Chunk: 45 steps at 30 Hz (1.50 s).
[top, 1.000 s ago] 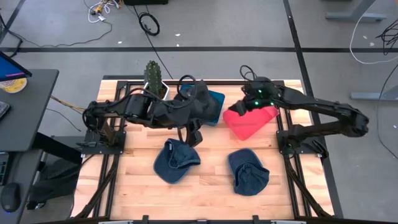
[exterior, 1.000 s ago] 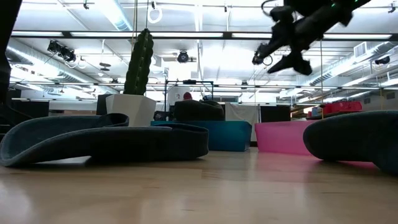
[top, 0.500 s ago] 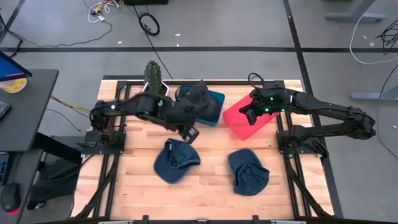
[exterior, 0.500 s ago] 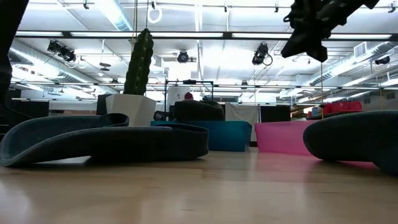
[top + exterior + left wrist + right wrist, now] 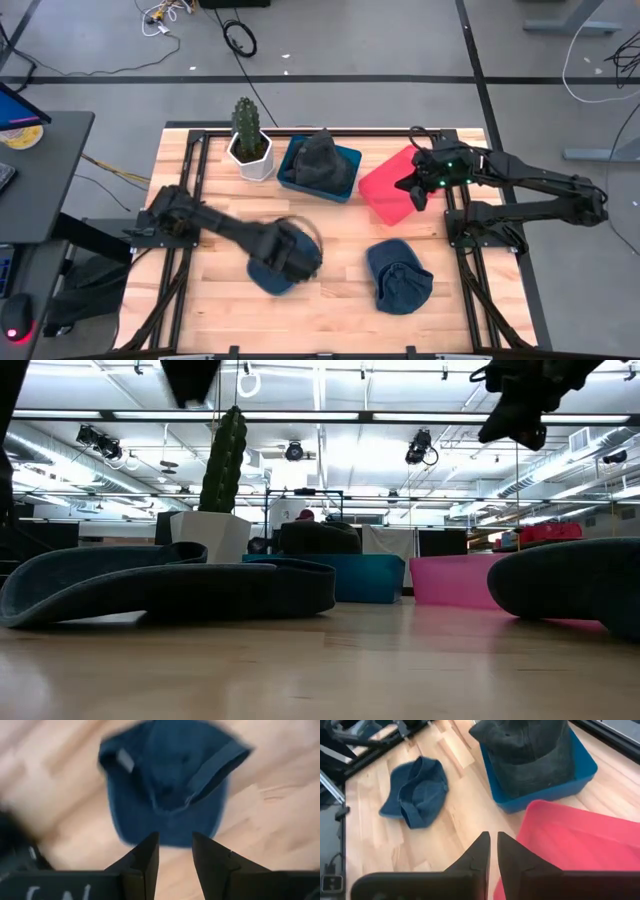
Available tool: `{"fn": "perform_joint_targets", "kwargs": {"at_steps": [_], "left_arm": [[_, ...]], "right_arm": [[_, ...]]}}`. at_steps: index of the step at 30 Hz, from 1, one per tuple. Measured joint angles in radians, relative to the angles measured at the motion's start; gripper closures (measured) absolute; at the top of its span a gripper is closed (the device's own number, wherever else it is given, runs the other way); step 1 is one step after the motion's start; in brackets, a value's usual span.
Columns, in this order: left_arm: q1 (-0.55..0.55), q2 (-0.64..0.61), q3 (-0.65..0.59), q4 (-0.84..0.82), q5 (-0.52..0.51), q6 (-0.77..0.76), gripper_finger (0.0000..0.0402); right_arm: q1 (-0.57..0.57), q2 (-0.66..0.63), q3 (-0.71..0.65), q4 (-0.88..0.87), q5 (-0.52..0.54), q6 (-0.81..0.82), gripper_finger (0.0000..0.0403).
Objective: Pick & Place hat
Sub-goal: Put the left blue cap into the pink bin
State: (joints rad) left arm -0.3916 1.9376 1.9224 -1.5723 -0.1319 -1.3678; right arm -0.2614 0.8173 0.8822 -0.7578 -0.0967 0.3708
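Left gripper, fingers slightly spread and empty, hovers directly over the upturned blue denim cap, lower centre-left in high view. Right gripper, fingers pressed together, empty, over the pink bin, farther off.

Three hats: two blue hats on the wooden surface, one dark hat. Two bins: one blue bin, one pink bin. One potted cactus.
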Motion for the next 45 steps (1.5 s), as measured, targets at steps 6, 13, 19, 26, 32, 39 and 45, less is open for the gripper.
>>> {"fn": "perform_joint_targets", "kwargs": {"at_steps": [6, 13, 19, 26, 32, 39, 45], "left_arm": [[-0.121, 0.000, -0.091, 0.000, 0.001, -0.523, 0.0282], [-0.244, -0.002, -0.117, 0.001, -0.040, -0.869, 0.0282], [-0.256, -0.010, -0.211, 0.004, -0.074, -0.865, 0.0282], [-0.151, -0.107, -0.365, 0.020, -0.088, -0.695, 0.0282], [-0.019, -0.291, -0.527, 0.158, -0.127, -0.422, 0.0282], [0.089, -0.468, -0.804, 0.489, 0.030, -0.163, 0.0271], [0.099, -0.508, -0.976, 0.605, 0.200, -0.146, 0.0208]], "right_arm": [[0.014, -0.025, 0.000, -0.025, -0.009, -0.013, 0.0365], [0.015, -0.026, 0.000, -0.022, -0.042, -0.022, 0.0365], [0.015, -0.023, 0.000, -0.013, -0.045, -0.023, 0.0365], [0.015, -0.013, 0.000, 0.000, -0.076, -0.013, 0.0365], [0.015, -0.010, 0.000, 0.006, -0.079, 0.014, 0.0365], [0.015, -0.010, 0.000, 0.014, -0.079, 0.040, 0.0365], [0.015, -0.010, 0.000, 0.019, -0.077, 0.066, 0.0365]]}}
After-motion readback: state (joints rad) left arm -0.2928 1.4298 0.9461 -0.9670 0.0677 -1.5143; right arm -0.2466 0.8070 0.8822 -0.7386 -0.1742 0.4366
